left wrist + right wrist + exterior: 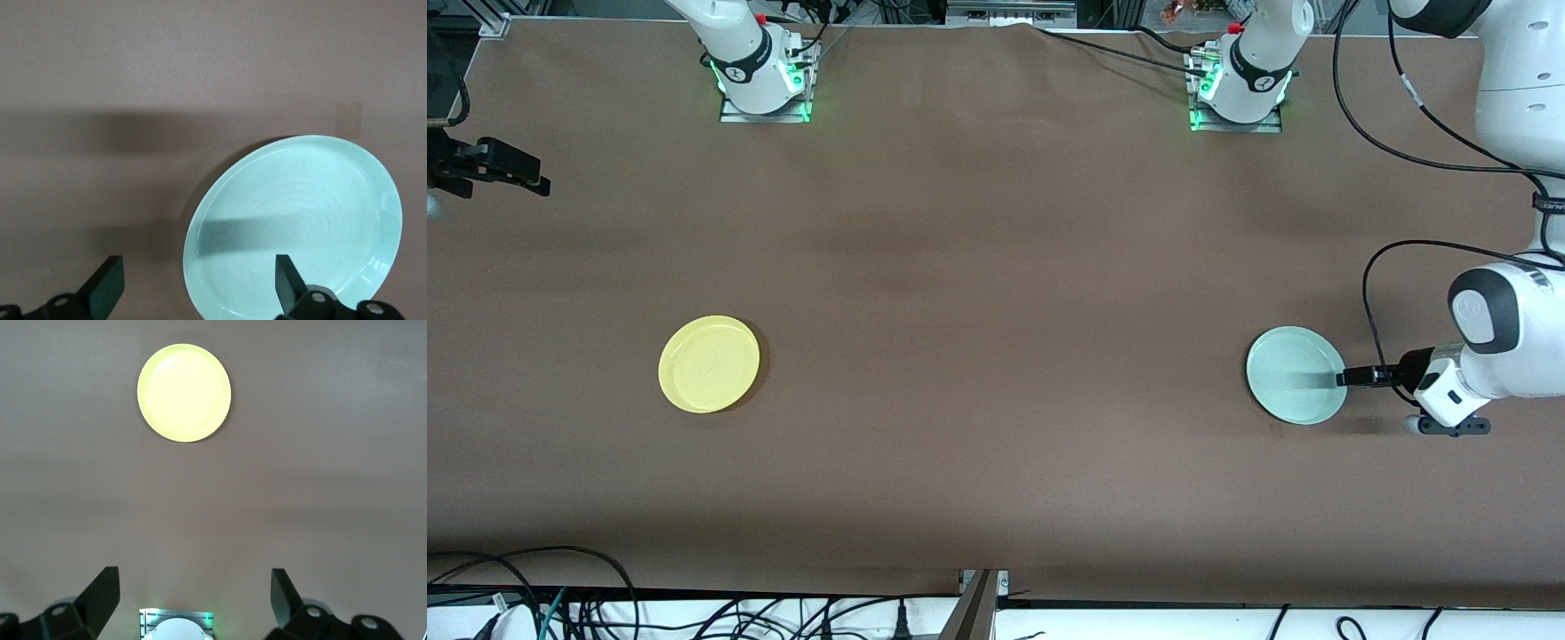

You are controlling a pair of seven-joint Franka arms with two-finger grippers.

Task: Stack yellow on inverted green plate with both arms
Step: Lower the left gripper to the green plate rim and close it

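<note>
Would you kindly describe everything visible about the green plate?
The green plate is small, round, shallow, pale mint, glossy like plastic, with faint concentric rings and a raised rim. It lies flat, right side up, on the brown table toward the left arm's end. The left end effector, fingers open, is at its rim; contact cannot be told.

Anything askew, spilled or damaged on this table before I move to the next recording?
Nothing stands out. The yellow plate and green plate lie flat, intact and far apart. The open left gripper sits at the green plate's rim; the open right gripper waits.
</note>
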